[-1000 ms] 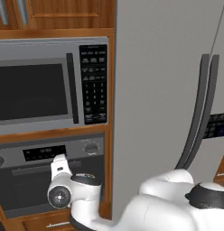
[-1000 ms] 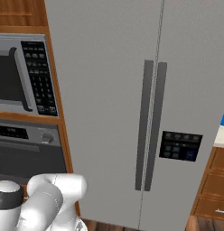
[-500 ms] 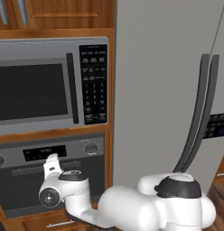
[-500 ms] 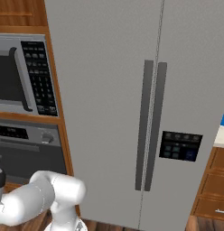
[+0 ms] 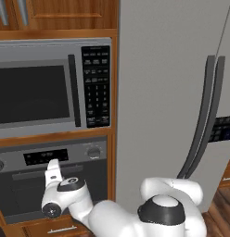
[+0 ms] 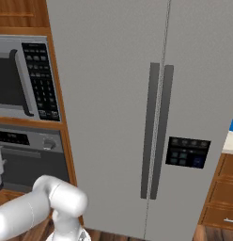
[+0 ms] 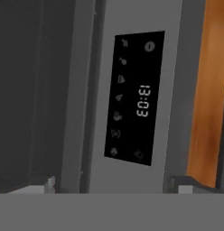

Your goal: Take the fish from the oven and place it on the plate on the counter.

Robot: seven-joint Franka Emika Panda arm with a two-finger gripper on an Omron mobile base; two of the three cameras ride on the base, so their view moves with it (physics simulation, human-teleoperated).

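Oven [image 5: 56, 185] door is shut; my hand sits close in front of its control panel, with the black display [image 7: 134, 97] and bar handle [image 7: 84, 103] ahead in the hand view. Jaws stand wide open, holding nothing. Fish presumably inside on the rack; I cannot see it through the dark glass. Microwave [image 5: 47, 88] above, fridge [image 6: 151, 103] to the right. Judgement: the fish is small, light, probably slippery and thin, so I would pinch it across mid-body, not the tail. Door must come first, taken at the handle.
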